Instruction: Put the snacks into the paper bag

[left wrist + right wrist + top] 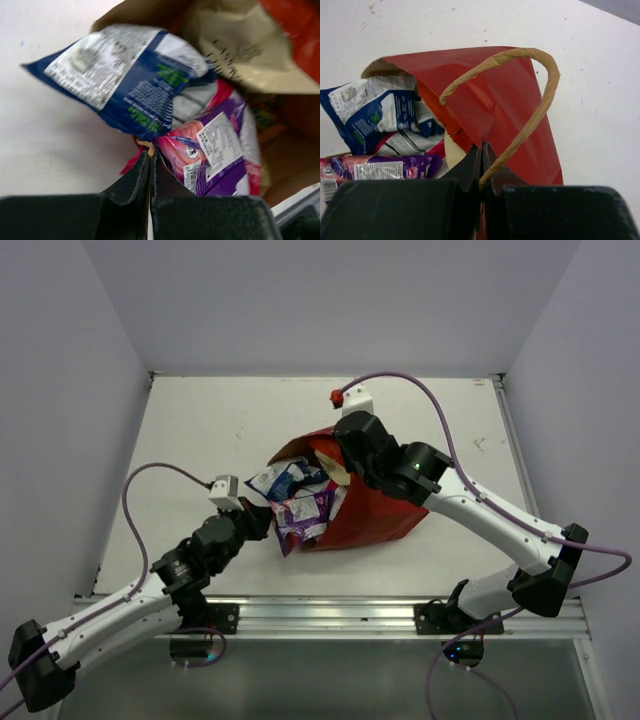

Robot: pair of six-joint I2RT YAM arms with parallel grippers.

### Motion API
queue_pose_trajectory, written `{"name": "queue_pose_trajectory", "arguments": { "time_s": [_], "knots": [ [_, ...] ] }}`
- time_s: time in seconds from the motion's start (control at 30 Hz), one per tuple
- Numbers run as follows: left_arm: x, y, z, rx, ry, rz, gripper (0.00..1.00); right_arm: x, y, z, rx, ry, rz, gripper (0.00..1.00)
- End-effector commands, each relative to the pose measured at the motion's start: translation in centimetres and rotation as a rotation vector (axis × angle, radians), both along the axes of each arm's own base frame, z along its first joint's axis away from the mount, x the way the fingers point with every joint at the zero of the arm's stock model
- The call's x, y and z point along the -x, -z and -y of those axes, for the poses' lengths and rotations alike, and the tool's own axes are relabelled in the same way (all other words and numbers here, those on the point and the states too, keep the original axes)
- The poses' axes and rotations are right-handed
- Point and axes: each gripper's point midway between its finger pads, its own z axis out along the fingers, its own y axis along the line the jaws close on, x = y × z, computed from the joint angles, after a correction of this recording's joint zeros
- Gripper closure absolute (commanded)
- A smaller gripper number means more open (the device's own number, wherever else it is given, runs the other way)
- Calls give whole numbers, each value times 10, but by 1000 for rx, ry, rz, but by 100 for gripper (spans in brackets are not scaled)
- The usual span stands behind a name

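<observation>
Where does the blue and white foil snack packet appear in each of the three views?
Top external: the blue-white foil packet lies just left of centre.
Left wrist: the packet fills the upper middle.
Right wrist: the packet is at left, mid-height.
Shared landmark: the purple-silver foil packet beside it.

- white matte tabletop (200, 440), scuffed, a few dark specks
- plain pale grey-lilac walls (330, 300) on three sides, evenly lit
- ribbed aluminium rail (330, 615) along near edge
</observation>
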Motion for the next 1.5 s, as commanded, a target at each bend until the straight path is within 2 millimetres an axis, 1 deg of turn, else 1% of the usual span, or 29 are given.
{"name": "queue_pose_trajectory", "arguments": {
  "time_s": [0.0, 0.03, 0.07, 0.13, 0.17, 0.23, 0.27, 0.33, 0.37, 0.43, 0.47, 0.53, 0.57, 0.6, 0.63, 0.73, 0.77, 0.83, 0.87, 0.9, 0.93, 1.0, 1.1, 1.23, 1.33, 1.37, 1.4, 1.43, 1.47],
  "knots": [
    [-13, -97, 18, 109, 36, 175, 100, -7, -38, -6, -123, 20, 87, 100],
    [-14, -110, 20, 119, 43, 192, 100, -7, -37, -5, -123, 22, 86, 100],
    [-15, -134, 25, 131, 57, 225, 100, -7, -36, -5, -121, 23, 84, 100],
    [-17, -157, 27, 136, 65, 259, 100, -5, -35, -6, -122, 18, 80, 100],
    [-19, -180, 27, 140, 62, 296, 100, -5, -35, -5, -121, 18, 78, 100],
    [-21, -204, 25, 141, 55, 338, 100, -5, -34, -5, -114, 15, 73, 100],
    [-23, -227, 23, 137, 44, 377, 100, -5, -34, -4, -111, 18, 73, 100],
    [-27, -248, 22, 125, 33, 414, 100, -4, -31, -3, -101, 19, 67, 100],
    [-32, -253, 23, 78, 25, 413, 100, -4, -30, -2, -97, 20, 66, 100],
    [-36, -260, 27, 51, 28, 425, 100, -2, -27, 1, -91, 27, 59, 100],
    [-42, -264, 32, 22, 36, 432, 100, -2, -25, 3, -87, 32, 57, 100],
    [-48, -265, 37, -16, 38, 428, 100, 1, -23, 8, -87, 41, 54, 100],
    [-53, -264, 40, -47, 37, 423, 100, 3, -18, 10, -76, 44, 46, 100],
    [-54, -264, 42, -54, 41, 428, 100, 5, -19, 14, -86, 49, 49, 100],
    [-57, -263, 43, -63, 41, 433, 100, 7, -13, 16, -78, 55, 41, 100],
    [-66, -259, 44, -109, 27, 445, 100, 12, -8, 26, -83, 74, 38, 100],
    [-70, -253, 47, -131, 37, 436, 100, 13, -6, 28, -84, 77, 36, 100],
    [-78, -244, 44, -145, 41, 417, 100, 17, 2, 32, -81, 82, 23, 100],
    [-81, -239, 47, -145, 64, 408, 100, 18, 4, 34, -82, 86, 21, 100],
    [-86, -236, 42, -146, 52, 407, 100, 18, 6, 35, -81, 93, 21, 100],
    [-89, -237, 42, -132, 45, 422, 100, 19, 11, 37, -72, 96, 18, 100],
    [-91, -239, 38, -124, 32, 442, 100, 18, 11, 39, -63, 105, 24, 100],
    [-95, -246, 40, -110, 39, 456, 100, 17, 10, 40, -57, 111, 27, 100],
    [-96, -264, 55, -60, 87, 487, 100, 17, 12, 43, -55, 129, 29, 100],
    [-95, -270, 63, -37, 120, 501, 100, 18, 14, 47, -57, 137, 32, 100],
    [-95, -270, 64, -33, 126, 500, 100, 18, 12, 47, -68, 139, 40, 98],
    [-94, -272, 64, -30, 128, 504, 100, 18, 10, 48, -71, 137, 48, 82],
    [-92, -275, 63, -24, 128, 514, 97, 18, 11, 48, -67, 137, 53, 79],
    [-90, -279, 61, -16, 124, 527, 88, 16, 7, 47, -78, 135, 65, 73]
  ]
}}
